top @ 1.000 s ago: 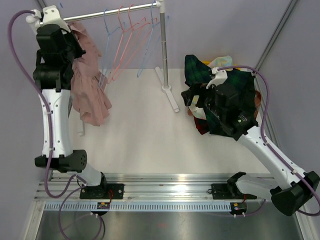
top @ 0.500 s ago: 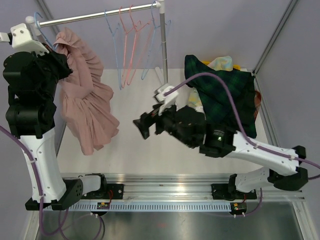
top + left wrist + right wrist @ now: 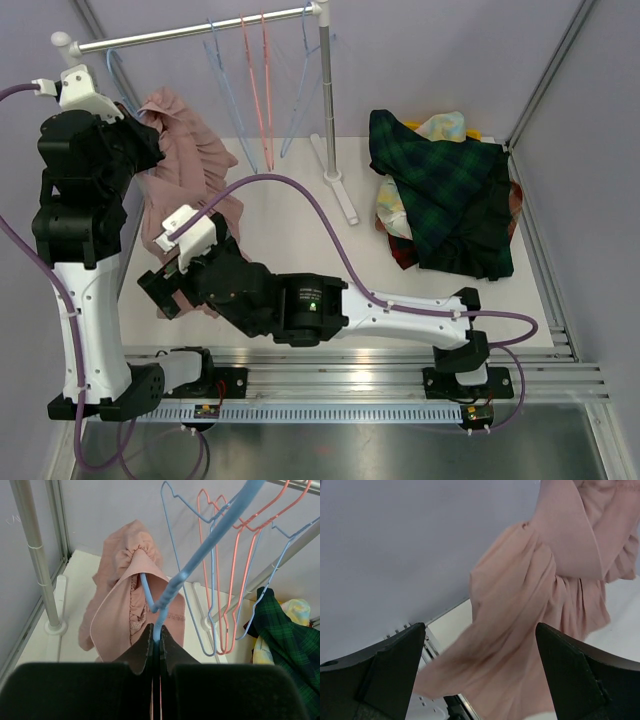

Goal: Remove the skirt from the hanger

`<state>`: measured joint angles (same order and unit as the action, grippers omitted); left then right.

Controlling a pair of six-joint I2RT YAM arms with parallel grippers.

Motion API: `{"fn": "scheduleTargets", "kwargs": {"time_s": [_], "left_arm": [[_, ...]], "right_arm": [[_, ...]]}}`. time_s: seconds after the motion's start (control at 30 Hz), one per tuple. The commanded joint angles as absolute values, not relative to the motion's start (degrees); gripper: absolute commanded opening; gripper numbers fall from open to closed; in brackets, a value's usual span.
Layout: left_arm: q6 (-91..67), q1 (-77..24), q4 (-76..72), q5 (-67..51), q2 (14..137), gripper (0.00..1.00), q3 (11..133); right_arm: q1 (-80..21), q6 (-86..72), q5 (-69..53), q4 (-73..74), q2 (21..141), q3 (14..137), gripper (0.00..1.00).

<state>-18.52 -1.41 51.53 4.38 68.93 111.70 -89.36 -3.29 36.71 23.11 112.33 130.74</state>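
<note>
White table (image 3: 300, 215) | left end effector (image 3: 156, 630) pinches hanger (image 3: 192, 562) | skirt (image 3: 520, 605) facing spread right end effector (image 3: 480, 630)

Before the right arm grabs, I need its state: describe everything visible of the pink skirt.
The pink skirt is soft, gathered fabric with a ruched waistband, draped over the blue hanger that the left gripper pinches. It hangs crumpled, hem toward the table. The open right gripper faces it, apparently not touching.

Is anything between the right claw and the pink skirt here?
Nothing visible does. The open right claw faces the pink skirt directly, its fabric just ahead; the left claw is shut on the blue hanger.
</note>
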Motion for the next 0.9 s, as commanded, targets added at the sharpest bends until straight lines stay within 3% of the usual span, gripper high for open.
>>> {"fn": "scheduleTargets", "kwargs": {"time_s": [0.0, 0.2, 0.27, 0.3, 0.4, 0.43, 0.5, 0.7, 0.87], "left_arm": [[-19.2, -1.6, 45.3, 2.0, 67.1, 0.0, 112.4], [-20.3, -1.6, 45.9, 1.2, 68.7, 0.0, 116.4], [-21.4, -1.6, 46.8, 0.9, 69.7, 0.0, 119.3], [-21.7, -1.6, 46.8, 0.4, 70.0, 0.0, 119.9], [-22.7, -1.6, 46.2, 0.4, 70.2, 0.0, 120.6], [-22.8, -1.6, 46.1, 0.4, 70.2, 0.0, 120.7], [-22.9, -1.6, 46.0, 0.4, 70.1, 0.0, 120.8], [-20.6, -1.6, 45.4, 3.2, 70.6, 0.0, 121.7], [-16.4, -1.6, 43.8, 9.7, 72.9, 0.0, 124.5]], "right_arm": [[-89.3, -3.3, 38.9, 23.7, 115.2, 138.9, 0.99], [-89.4, -2.8, 40.3, 18.6, 115.7, 132.4, 0.99], [-89.3, -2.8, 41.0, 17.1, 115.8, 129.0, 0.94], [-89.4, -3.0, 41.2, 15.4, 115.8, 127.8, 0.79], [-89.4, -3.3, 41.7, 12.3, 115.2, 123.8, 0.5], [-89.3, -3.2, 41.7, 11.8, 115.1, 122.1, 0.26], [-89.4, -3.6, 41.7, 11.3, 114.5, 120.9, 0.01], [-91.7, -7.0, 41.4, 11.2, 108.6, 110.7, 0.0], [-101.1, -12.8, 49.5, 13.2, 103.0, 95.5, 0.0]]}}
